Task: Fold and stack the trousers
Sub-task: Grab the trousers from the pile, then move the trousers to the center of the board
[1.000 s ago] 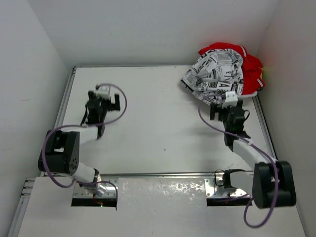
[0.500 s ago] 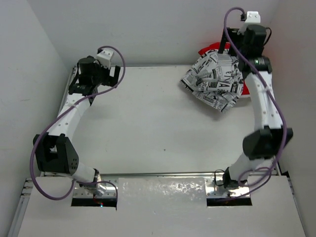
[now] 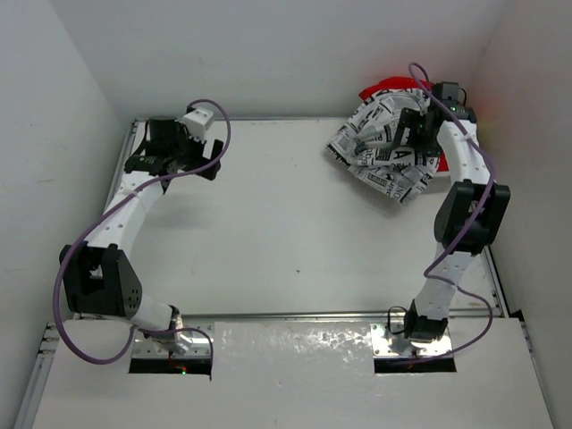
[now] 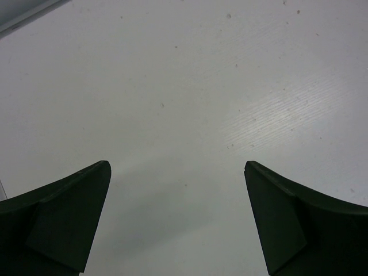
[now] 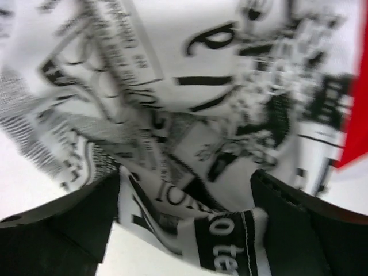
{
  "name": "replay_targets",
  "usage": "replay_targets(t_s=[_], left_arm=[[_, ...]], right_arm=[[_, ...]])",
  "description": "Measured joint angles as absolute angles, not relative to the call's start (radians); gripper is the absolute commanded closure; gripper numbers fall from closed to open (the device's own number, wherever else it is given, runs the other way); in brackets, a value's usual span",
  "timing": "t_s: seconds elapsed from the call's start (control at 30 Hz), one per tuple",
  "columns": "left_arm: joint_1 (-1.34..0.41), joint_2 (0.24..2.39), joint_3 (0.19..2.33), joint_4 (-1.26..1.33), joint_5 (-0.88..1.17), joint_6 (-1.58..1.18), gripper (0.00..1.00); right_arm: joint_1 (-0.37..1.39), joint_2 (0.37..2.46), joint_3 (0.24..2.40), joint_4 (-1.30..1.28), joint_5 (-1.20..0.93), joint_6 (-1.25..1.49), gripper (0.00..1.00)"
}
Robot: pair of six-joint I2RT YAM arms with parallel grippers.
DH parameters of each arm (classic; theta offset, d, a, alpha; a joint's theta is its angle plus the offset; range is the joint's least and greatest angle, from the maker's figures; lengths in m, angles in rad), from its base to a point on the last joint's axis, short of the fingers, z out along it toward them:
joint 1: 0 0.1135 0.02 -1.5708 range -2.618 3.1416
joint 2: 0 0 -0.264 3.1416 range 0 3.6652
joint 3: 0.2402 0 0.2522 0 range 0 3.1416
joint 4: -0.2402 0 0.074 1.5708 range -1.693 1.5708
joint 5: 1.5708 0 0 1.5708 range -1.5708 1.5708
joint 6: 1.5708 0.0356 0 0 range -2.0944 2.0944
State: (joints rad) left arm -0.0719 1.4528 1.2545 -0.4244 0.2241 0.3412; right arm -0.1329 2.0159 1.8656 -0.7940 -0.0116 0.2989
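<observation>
The trousers, white with black newspaper print, lie crumpled in a heap at the table's far right corner. My right gripper is down on top of this heap. In the right wrist view the right gripper is open, its jaws set wide with a fold of the trousers and a black printed band between them. My left gripper is stretched to the far left of the table. In the left wrist view the left gripper hangs open over bare table, holding nothing.
A red garment lies under and behind the trousers against the back wall, and shows as a red edge in the right wrist view. White walls close in the table on the left, back and right.
The right arm stretched out further toward the far side. The right gripper then came down from above the heap onto the trousers. The left gripper shifted slightly at the far left.
</observation>
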Motion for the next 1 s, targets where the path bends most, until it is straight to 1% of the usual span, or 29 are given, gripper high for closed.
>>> replay_targets(t_s=[0.03, 0.1, 0.13, 0.23, 0.27, 0.3, 0.53, 0.63, 0.7, 0.77, 0.87, 0.9, 0.93, 1.0], left_arm=[[-0.072, 1.453, 1.254, -0.424, 0.226, 0.339, 0.0], [-0.072, 1.453, 1.254, -0.425, 0.229, 0.339, 0.0], [-0.072, 1.453, 1.254, -0.426, 0.229, 0.339, 0.0], [-0.072, 1.453, 1.254, -0.429, 0.229, 0.339, 0.0], [-0.072, 1.453, 1.254, -0.43, 0.228, 0.34, 0.0], [-0.072, 1.453, 1.254, -0.431, 0.228, 0.34, 0.0], [-0.072, 1.453, 1.254, -0.431, 0.226, 0.344, 0.0], [-0.072, 1.453, 1.255, -0.43, 0.226, 0.343, 0.0], [-0.072, 1.453, 1.256, -0.431, 0.225, 0.343, 0.0], [-0.072, 1.453, 1.261, -0.432, 0.225, 0.341, 0.0], [-0.072, 1.453, 1.281, -0.431, 0.221, 0.339, 0.0], [-0.072, 1.453, 1.29, -0.431, 0.22, 0.338, 0.0], [-0.072, 1.453, 1.298, -0.43, 0.21, 0.338, 0.0], [-0.072, 1.453, 1.314, -0.427, 0.181, 0.334, 0.0]], right_arm=[[-0.132, 2.016, 1.866, -0.789, -0.038, 0.299, 0.24], [-0.129, 2.019, 1.866, -0.786, -0.082, 0.301, 0.37], [-0.129, 2.021, 1.866, -0.786, -0.104, 0.305, 0.49], [-0.128, 2.034, 1.866, -0.786, -0.178, 0.318, 0.74], [-0.128, 2.039, 1.867, -0.785, -0.203, 0.323, 0.91], [-0.128, 2.043, 1.87, -0.786, -0.223, 0.328, 1.0], [-0.125, 2.026, 1.961, -0.739, -0.347, 0.378, 1.0], [-0.103, 1.963, 1.98, -0.688, -0.374, 0.397, 1.0], [-0.044, 1.887, 1.985, -0.644, -0.373, 0.395, 1.0], [0.063, 1.806, 1.985, -0.6, -0.362, 0.384, 1.0], [0.327, 1.698, 1.988, -0.533, -0.344, 0.341, 1.0], [0.366, 1.689, 1.992, -0.527, -0.34, 0.323, 1.0], [0.508, 1.676, 2.026, -0.524, -0.341, 0.308, 1.0], [0.662, 1.687, 2.1, -0.528, -0.339, 0.278, 1.0]])
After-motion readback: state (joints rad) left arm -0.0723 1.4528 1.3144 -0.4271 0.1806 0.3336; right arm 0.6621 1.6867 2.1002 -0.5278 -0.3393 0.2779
